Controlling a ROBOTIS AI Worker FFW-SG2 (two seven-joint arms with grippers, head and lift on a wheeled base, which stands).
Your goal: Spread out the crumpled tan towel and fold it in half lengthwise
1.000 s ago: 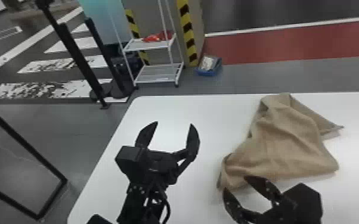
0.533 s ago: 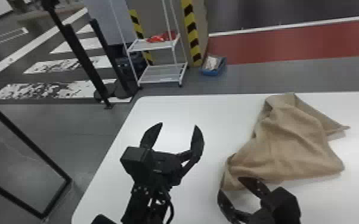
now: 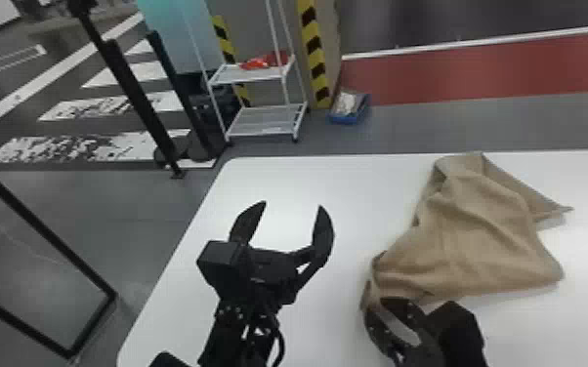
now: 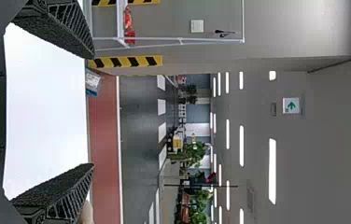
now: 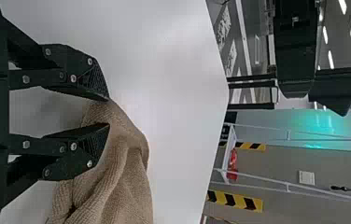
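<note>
A big white table (image 3: 346,195) is seen, with a white rack (image 3: 254,74) and a blue box (image 3: 349,117) on the floor behind it. The tan towel (image 3: 478,234) is bunched up on the table's right side. Its near end is partly hidden by the right gripper (image 3: 381,307), whose jaws are parted around a bit of it. Nothing is held by the left gripper (image 3: 292,205), its jaws spread wide over the table.

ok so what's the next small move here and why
Probably gently closing the right pincer: its fingers stand apart with a bit of the tan towel between their tips, so shutting them should catch it. The left pincer is open over the white table, left of the towel, holding nothing.
</note>
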